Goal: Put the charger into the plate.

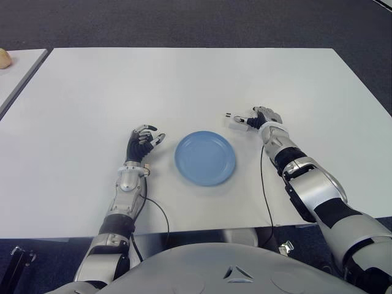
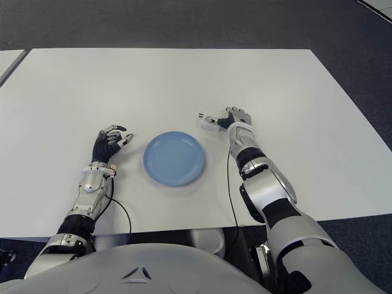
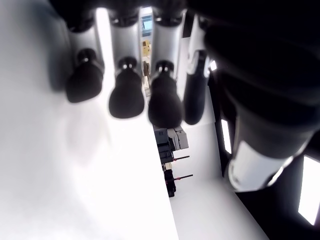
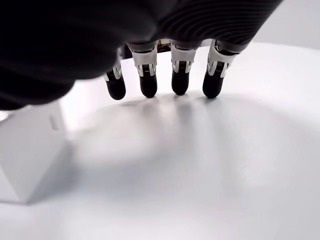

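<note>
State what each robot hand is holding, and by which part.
Nothing is held. The right robot hand is spread beside the white charger; the left robot hand is idle left of the plate.

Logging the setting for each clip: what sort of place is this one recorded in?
Probably an office or lab room set up for robot trials: a plain white table on dark carpet, with a second table alongside. It holds only a blue plate and a white charger by the right hand.
</note>
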Controlling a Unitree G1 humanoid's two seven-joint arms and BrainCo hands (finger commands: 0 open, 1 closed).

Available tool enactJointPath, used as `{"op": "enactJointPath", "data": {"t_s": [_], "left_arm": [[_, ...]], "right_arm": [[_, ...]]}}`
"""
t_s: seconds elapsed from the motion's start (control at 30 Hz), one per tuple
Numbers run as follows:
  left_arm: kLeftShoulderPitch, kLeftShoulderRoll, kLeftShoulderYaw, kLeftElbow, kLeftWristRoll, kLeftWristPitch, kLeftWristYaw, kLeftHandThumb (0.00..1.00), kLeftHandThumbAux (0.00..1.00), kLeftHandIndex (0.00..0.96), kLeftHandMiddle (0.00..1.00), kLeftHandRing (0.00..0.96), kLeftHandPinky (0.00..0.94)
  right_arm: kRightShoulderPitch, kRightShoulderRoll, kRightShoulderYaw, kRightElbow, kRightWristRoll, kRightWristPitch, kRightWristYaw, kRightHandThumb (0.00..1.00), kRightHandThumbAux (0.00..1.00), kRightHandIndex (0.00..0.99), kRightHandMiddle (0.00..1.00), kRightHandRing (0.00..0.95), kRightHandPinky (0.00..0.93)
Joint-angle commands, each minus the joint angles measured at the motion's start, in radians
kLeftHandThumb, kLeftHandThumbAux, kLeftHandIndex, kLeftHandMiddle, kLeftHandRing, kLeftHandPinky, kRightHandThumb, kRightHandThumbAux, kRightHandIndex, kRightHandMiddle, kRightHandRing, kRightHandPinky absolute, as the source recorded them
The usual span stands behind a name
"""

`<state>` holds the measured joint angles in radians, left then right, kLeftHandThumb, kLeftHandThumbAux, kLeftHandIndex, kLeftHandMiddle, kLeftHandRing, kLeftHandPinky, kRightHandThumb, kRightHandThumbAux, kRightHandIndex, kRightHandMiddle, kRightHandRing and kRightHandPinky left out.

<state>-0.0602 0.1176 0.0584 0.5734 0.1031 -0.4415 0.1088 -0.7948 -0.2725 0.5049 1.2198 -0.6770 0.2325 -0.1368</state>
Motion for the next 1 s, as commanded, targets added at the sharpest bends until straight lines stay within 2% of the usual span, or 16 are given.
{"op": "enactJointPath", "data": {"t_s": [0.03,0.33,0.63,1.0], "left_arm": [[0.008,-0.006,-0.003,0.004,0.006,0.021,0.010,0.706,0.719,0.437,0.776,0.777,0.782],[0.011,-0.008,-0.003,0.000,0.003,0.011,0.006,0.705,0.719,0.437,0.775,0.775,0.776],[0.013,-0.008,-0.001,-0.001,0.001,-0.008,0.005,0.706,0.719,0.437,0.780,0.780,0.785],[0.012,-0.008,0.003,-0.002,0.004,0.014,0.014,0.706,0.719,0.438,0.774,0.769,0.765]], "right_arm": [[0.052,0.013,0.051,0.029,-0.035,0.057,0.070,0.515,0.162,0.000,0.000,0.000,0.000],[0.067,0.011,0.102,-0.011,-0.057,0.098,0.079,0.530,0.170,0.000,0.000,0.000,0.000],[0.115,-0.016,0.123,-0.145,-0.068,0.133,0.063,0.555,0.188,0.000,0.000,0.000,0.000],[0.180,-0.027,0.050,-0.319,-0.046,0.190,-0.080,0.575,0.264,0.000,0.000,0.000,0.000]]}}
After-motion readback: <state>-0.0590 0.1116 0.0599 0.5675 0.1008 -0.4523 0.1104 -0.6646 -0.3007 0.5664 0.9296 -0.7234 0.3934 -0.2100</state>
